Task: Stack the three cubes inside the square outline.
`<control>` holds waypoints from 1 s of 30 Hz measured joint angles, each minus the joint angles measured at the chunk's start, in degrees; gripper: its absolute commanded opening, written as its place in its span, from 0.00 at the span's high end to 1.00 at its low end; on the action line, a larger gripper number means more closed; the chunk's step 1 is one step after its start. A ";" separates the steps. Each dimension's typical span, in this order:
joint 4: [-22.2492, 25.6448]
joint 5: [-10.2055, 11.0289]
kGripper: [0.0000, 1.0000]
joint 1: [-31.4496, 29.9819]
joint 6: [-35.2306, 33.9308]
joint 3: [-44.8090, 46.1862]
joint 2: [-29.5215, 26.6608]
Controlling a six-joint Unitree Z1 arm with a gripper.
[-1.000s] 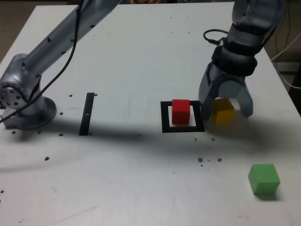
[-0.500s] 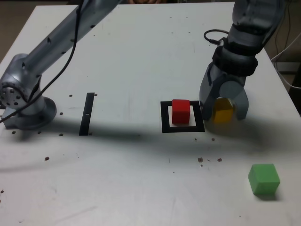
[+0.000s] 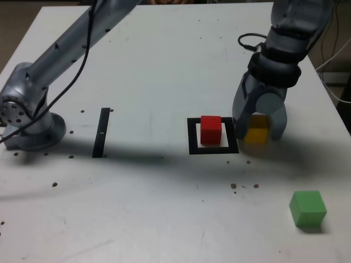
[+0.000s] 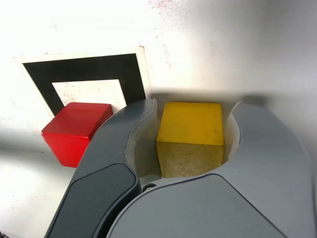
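The yellow cube [image 3: 256,136] rests on the white table just to the exterior view's right of the square outline [image 3: 192,138]. My gripper [image 3: 258,132] reaches down over it, one finger on each side. In the wrist view both fingers press the side faces of the yellow cube [image 4: 190,124], so my gripper [image 4: 193,106] is shut on it. The red cube [image 3: 210,130] sits inside the outline, and the wrist view shows the red cube [image 4: 77,129] on the white centre of the square outline [image 4: 84,69]. The green cube [image 3: 307,208] lies alone at the front right of the exterior view.
A thin black strip [image 3: 101,132] lies on the table at the exterior view's left of the outline. The arm's base [image 3: 27,123] stands at the far left, its links crossing overhead. Cables [image 3: 334,60] hang off the table's right edge.
The fingers have closed in from a wide stance onto the yellow cube's sides. The cube has shifted slightly toward the outline. Red and green cubes have not moved.
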 measured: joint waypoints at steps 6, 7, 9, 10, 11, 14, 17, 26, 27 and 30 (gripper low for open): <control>1.44 0.54 0.72 -0.57 0.32 0.30 -3.03; 1.80 0.61 0.72 -0.76 0.34 0.35 -3.73; 2.31 0.77 0.72 -1.12 0.36 0.59 -5.11; 2.59 0.86 0.72 -1.30 0.36 0.94 -5.96; 2.81 0.95 0.72 -1.41 0.36 1.34 -6.63; 3.02 1.34 0.72 -1.49 0.40 3.03 -8.75; 2.95 1.76 0.72 -1.49 0.43 5.59 -11.02; 1.56 2.24 0.72 -1.52 0.77 13.74 -16.52; 1.26 2.24 0.72 -1.52 0.77 14.45 -17.01; -0.17 2.23 0.72 -1.52 0.80 17.45 -18.50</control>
